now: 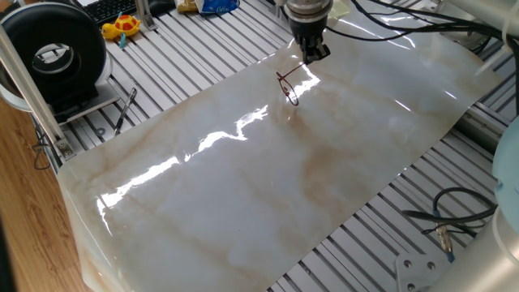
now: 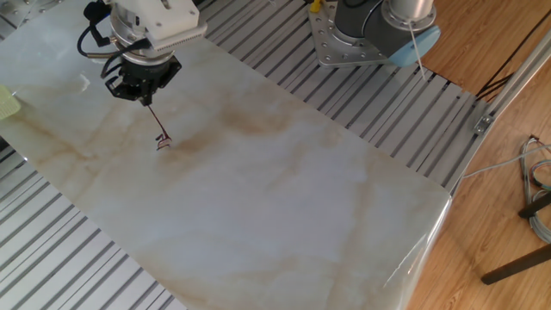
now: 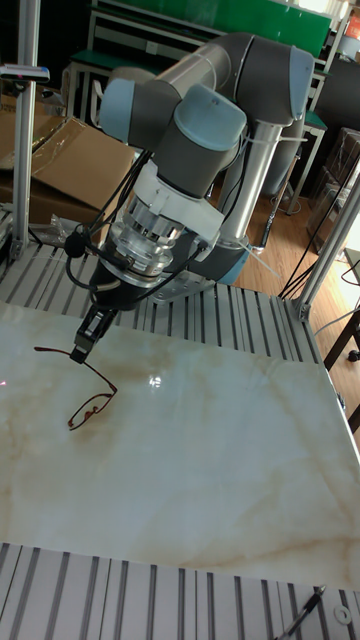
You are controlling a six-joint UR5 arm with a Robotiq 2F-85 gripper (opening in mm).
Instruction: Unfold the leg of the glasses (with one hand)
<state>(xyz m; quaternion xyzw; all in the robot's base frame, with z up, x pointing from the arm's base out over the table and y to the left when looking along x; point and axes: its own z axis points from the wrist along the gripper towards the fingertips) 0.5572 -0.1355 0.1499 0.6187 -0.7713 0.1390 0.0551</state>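
The glasses (image 1: 288, 88) are a thin dark-red wire pair hanging above the marble sheet (image 1: 268, 186) near its far edge. In the tall fixed view the lenses (image 3: 90, 408) hang above the sheet while one slim leg rises up to my gripper (image 3: 80, 351). The tip of that leg (image 3: 52, 350) sticks out sideways at fingertip height. My gripper (image 1: 313, 53) is shut on the raised leg, well above the sheet. In the other fixed view the gripper (image 2: 142, 96) holds that leg, with the glasses (image 2: 161, 140) hanging below it.
A black pen-like tool (image 1: 124, 109) lies on the slatted table left of the sheet, near a round black device (image 1: 53, 50) and a yellow toy (image 1: 122, 26). Cables (image 1: 450, 217) trail at the right. The arm's base (image 2: 370, 30) stands behind the sheet.
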